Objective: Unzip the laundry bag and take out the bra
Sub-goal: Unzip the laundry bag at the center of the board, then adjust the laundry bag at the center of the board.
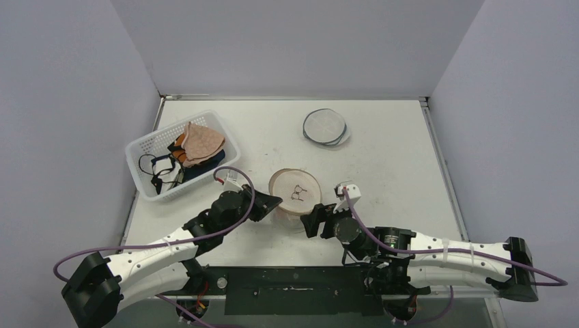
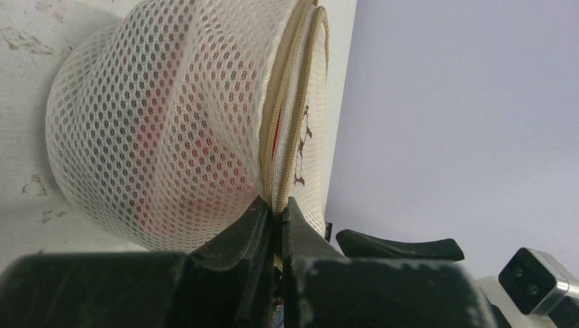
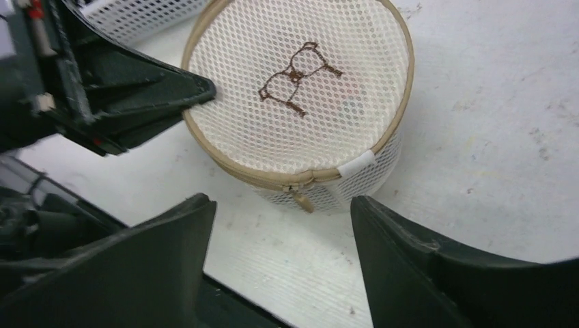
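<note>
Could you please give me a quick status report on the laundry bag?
Left claw shut on mesh laundry bag rim. Right claw open, short of zipper pull. Zip looks partly open here. Nothing blocking the pull.

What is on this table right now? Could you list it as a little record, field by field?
laundry bag: round white mesh, middle of the table, zip looks partly open
zip pull: hangs on the side facing the right tool
inside: something red shows through the mesh
left tool: shut on the bag's tan rim
right tool: open, just short of the pull, not touching
basket: white, far left, holding garments
other item: flat round mesh disc at the far side
</note>
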Robot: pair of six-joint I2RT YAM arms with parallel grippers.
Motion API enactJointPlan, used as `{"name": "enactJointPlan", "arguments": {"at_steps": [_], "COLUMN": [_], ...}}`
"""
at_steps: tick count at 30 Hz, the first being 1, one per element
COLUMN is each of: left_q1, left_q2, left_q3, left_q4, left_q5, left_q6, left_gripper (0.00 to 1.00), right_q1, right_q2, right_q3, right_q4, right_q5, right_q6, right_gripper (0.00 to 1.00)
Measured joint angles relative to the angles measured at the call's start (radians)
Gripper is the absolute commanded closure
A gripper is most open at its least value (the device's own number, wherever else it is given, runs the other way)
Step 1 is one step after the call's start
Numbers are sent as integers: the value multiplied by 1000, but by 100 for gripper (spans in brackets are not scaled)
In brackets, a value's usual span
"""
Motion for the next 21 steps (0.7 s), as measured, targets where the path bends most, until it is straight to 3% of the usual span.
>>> {"name": "enactJointPlan", "arguments": {"at_steps": [3, 10, 21], "left_q1": [-37, -148, -281], "left_q2": [-1, -1, 94], "left_q3": [-72, -164, -262], "left_q4": [92, 289, 613], "left_q5": [-55, -225, -468], "left_q6": [-38, -58, 25], "left_gripper": [100, 100, 100], "right_q1": [-2, -56, -167], "right_q2": [-72, -178, -78], "right_q3": [-37, -172, -295], "right_q4": [39, 193, 420], "right_q5": [-14, -77, -217], "right_q6": [66, 304, 562], "right_gripper": [11, 9, 10]}}
